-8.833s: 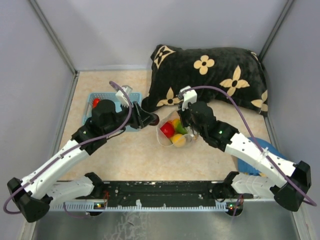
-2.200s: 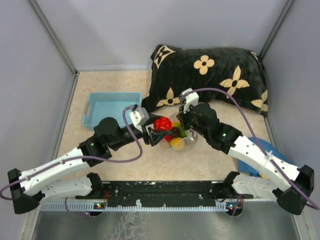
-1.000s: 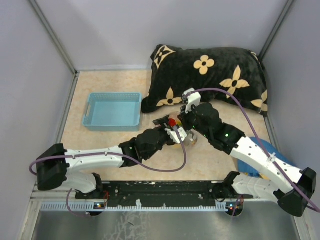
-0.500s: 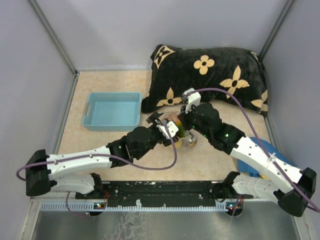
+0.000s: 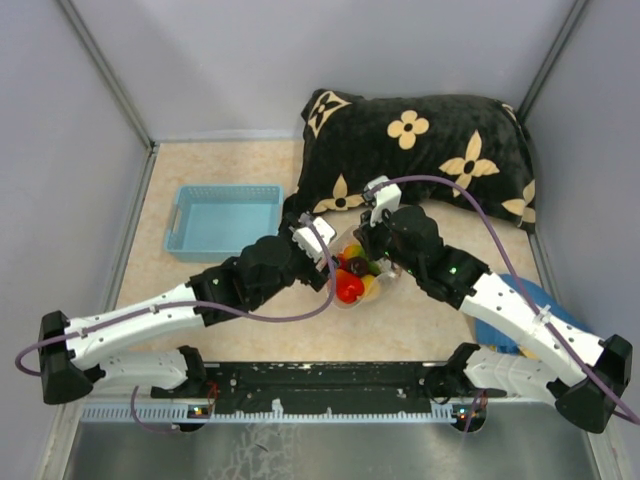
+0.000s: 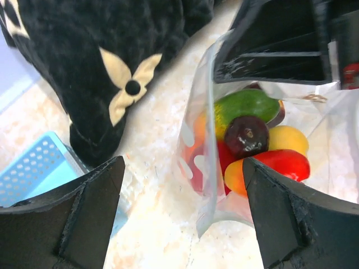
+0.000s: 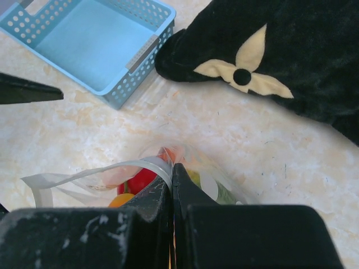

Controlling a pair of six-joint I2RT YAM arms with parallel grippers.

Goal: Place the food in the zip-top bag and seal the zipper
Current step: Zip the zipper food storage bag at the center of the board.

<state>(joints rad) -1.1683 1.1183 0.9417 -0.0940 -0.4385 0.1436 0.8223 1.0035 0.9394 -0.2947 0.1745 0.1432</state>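
The right claw [image 7: 172,178] is clenched on the zipper [image 7: 147,164] of the zip-top bag [image 6: 205,185]. The left claw [image 6: 182,190] is released, its fingers spread wide at the bag's nine o'clock side. The food [image 6: 247,134] lies inside the bag on the bench [image 5: 400,330]. From the bag, a blue basket [image 5: 228,220] sits at ten o'clock and a black pillow [image 5: 420,150] at one.

We see a light blue plastic basket [image 5: 225,225] at the left of the beige counter [image 5: 200,170]. A black pillow [image 5: 430,150] with cream flowers lies near it, at the back.
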